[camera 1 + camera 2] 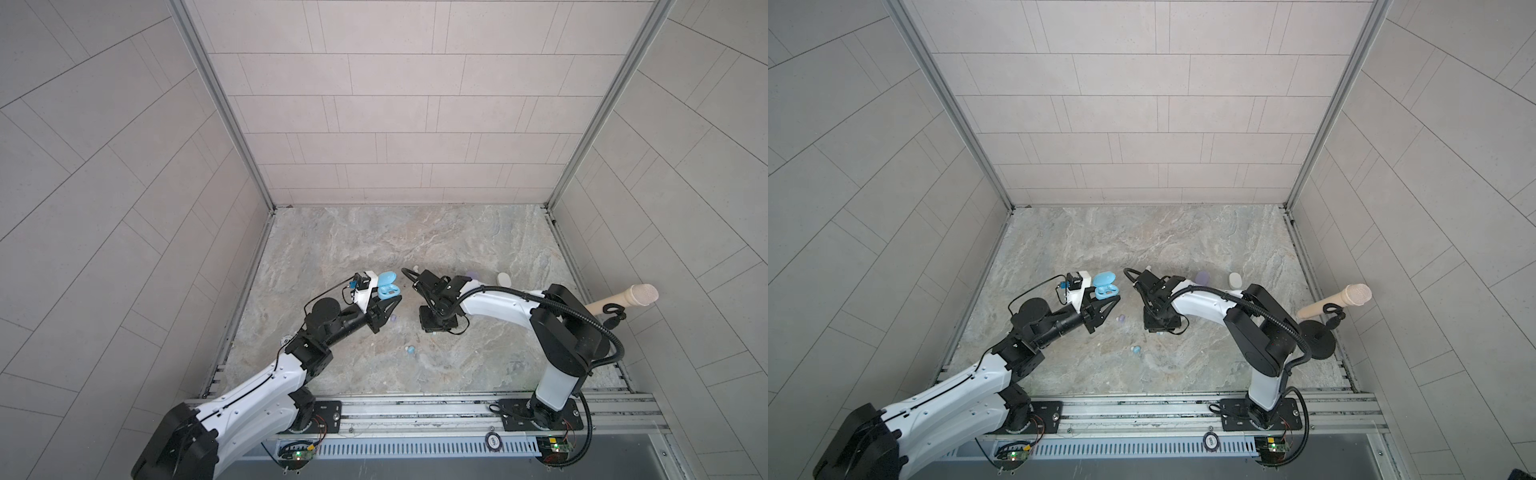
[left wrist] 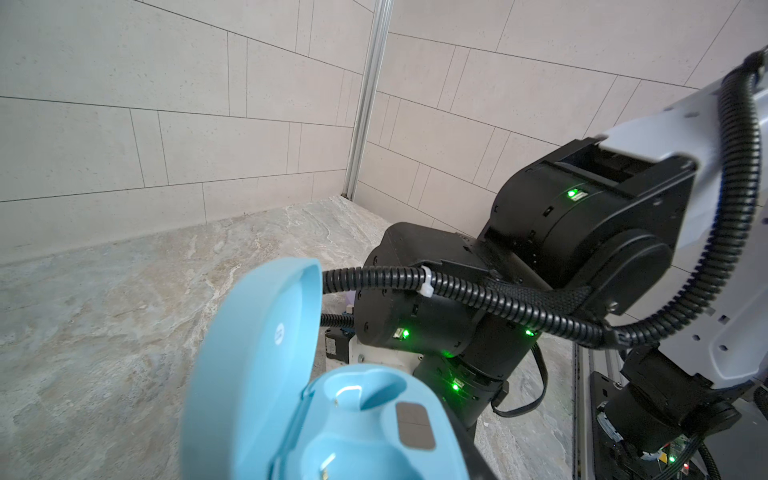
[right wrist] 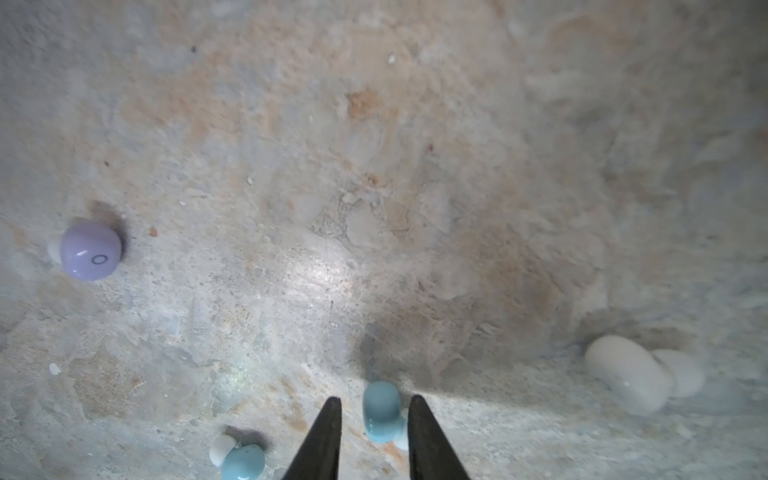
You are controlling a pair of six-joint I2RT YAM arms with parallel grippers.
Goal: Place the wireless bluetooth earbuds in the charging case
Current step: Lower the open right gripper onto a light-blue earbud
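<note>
My left gripper (image 1: 388,302) is shut on a light blue charging case (image 1: 387,286), held above the floor with its lid (image 2: 257,353) open. Both of its sockets (image 2: 365,395) are empty. My right gripper (image 3: 375,398) points straight down at the marble floor. Its fingers stand narrowly apart astride a light blue earbud (image 3: 380,409); one finger touches the bud's white tip and a gap shows at the other. A second light blue earbud (image 3: 243,461) lies close by, a lilac earbud (image 3: 90,249) farther off, and a white earbud (image 3: 627,374) on the other side.
A lilac case (image 1: 1202,276) and a white case (image 1: 1235,279) lie behind the right arm. A beige microphone (image 1: 1341,298) on a black stand base (image 1: 1318,340) is at the right wall. The right arm's wrist (image 2: 457,311) is close to the held case.
</note>
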